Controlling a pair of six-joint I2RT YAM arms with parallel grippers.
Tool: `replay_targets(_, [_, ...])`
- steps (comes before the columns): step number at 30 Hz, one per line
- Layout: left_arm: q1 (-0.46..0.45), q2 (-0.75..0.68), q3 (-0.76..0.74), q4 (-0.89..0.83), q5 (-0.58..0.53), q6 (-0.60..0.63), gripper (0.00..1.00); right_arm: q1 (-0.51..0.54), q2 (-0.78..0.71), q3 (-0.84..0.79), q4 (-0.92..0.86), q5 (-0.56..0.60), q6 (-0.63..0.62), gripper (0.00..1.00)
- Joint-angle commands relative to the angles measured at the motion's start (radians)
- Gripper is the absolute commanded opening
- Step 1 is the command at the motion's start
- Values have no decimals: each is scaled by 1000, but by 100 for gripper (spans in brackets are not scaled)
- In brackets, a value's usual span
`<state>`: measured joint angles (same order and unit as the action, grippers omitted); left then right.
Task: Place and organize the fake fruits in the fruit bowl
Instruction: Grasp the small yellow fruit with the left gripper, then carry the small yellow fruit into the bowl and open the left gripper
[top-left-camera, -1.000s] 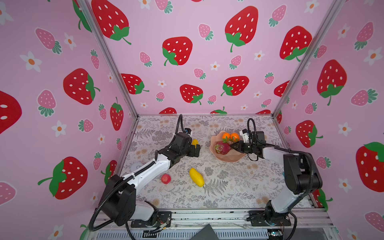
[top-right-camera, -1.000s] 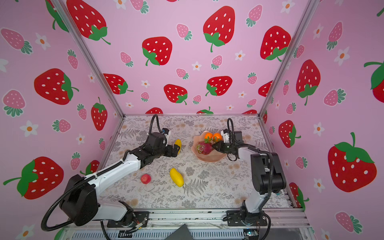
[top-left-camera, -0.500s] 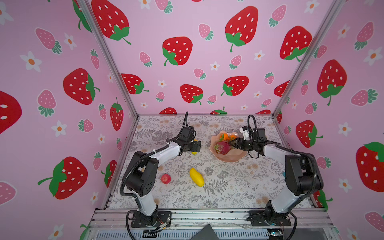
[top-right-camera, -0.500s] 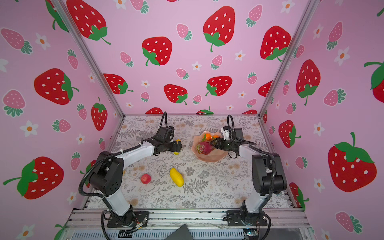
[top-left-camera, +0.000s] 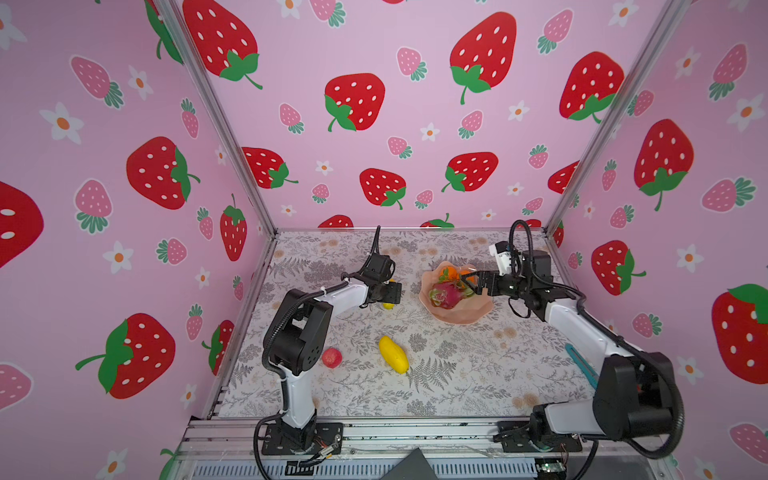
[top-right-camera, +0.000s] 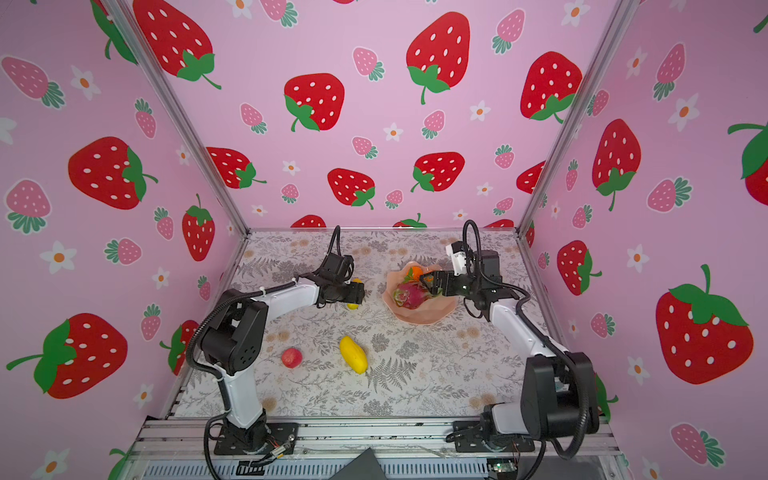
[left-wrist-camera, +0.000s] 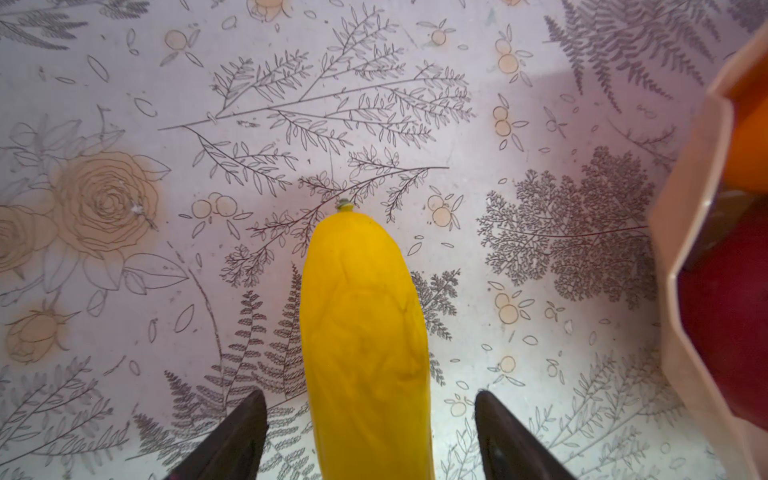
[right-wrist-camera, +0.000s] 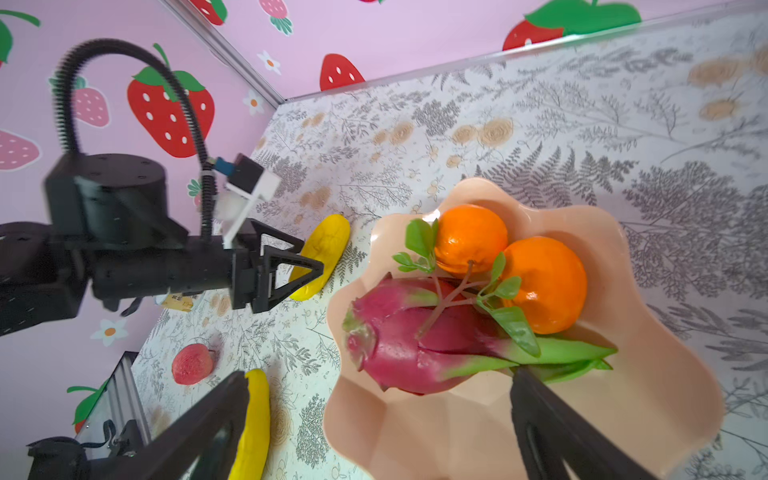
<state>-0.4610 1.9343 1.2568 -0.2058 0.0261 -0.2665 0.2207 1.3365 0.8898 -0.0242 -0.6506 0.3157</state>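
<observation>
A: What lay nearest, at the front of the floral table (top-left-camera: 457, 374)?

B: The small red-pink round fruit (top-left-camera: 331, 358) lay there, just beside the left arm (top-left-camera: 299, 345) in both top views. To its right, apart from it, one yellow oblong fruit (top-left-camera: 392, 355) lay at a slant. Both were on the table and not in the bowl.

A: And further in?

B: The left gripper (left-wrist-camera: 370, 399) was low over the table, and the second yellow oblong fruit (left-wrist-camera: 365, 332) lay between its fingers (left-wrist-camera: 245, 432). The fingers stood apart. A strip of table showed between each finger and the fruit, so they did not clamp it. This fruit lay on the table near the fruit bowl (top-left-camera: 465, 318), with a gap between them.

A: What was inside the bowl?

B: The magenta dragon fruit (top-left-camera: 444, 294) lay in the middle, with its long green tips toward the right gripper (top-left-camera: 468, 284). Behind it, on the far side, sat the two small oranges (right-wrist-camera: 469, 239), and their leafy twig (right-wrist-camera: 453, 299) rested over the dragon fruit.

A: And that right gripper?

B: It reached in over the bowl's rim from the right. Its fingers (right-wrist-camera: 548, 424) were wide apart and held nothing. Whether one finger touched the green tips could not be told. Beyond everything stood the back wall (top-left-camera: 415, 50) with its printed strawberries (top-left-camera: 353, 102).
</observation>
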Motion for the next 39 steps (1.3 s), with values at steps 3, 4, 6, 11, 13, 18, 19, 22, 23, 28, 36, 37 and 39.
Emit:
replay_targets(3, [2, 39, 56, -10, 7, -9, 73, 45, -167, -154, 97, 21, -35, 99])
replay_targets(4, [2, 38, 55, -9, 8, -13, 71, 51, -194, -184, 119, 24, -21, 99])
replay_targets(6, [1, 37, 51, -4, 12, -13, 68, 54, -229, -222, 141, 29, -4, 99])
replay_targets(11, [1, 14, 23, 18, 21, -11, 56, 54, -249, -231, 103, 45, -20, 99])
replay_targets(13, [1, -6, 6, 29, 18, -11, 53, 54, -256, -225, 82, 48, -34, 99])
replay_targets(18, [-18, -84, -45, 45, 5, 2, 47, 54, -308, -252, 70, 64, -36, 99])
replay_targets(19, [-26, -104, -51, 36, 4, 2, 47, 54, -319, -264, 67, 65, -31, 99])
replay_targets(22, [-84, -189, -74, 26, 20, 21, 46, 45, -350, -297, 43, 113, 10, 99])
replay_targets(23, [-112, -213, -80, 27, 31, 30, 46, 38, -358, -311, 39, 122, 23, 99])
replay_targets(28, [-273, -296, -82, 57, 77, 116, 46, -12, -450, -383, 45, 143, 111, 99])
replay_targets(36, [-362, -160, 75, 88, 193, 197, 46, -45, -591, -425, 25, 155, 170, 99])
replay_targets(37, [-366, -129, 107, 81, 200, 210, 46, -44, -606, -428, 19, 157, 171, 99])
replay_targets(39, [-374, -82, 156, 73, 213, 232, 46, -45, -627, -427, 4, 166, 174, 100])
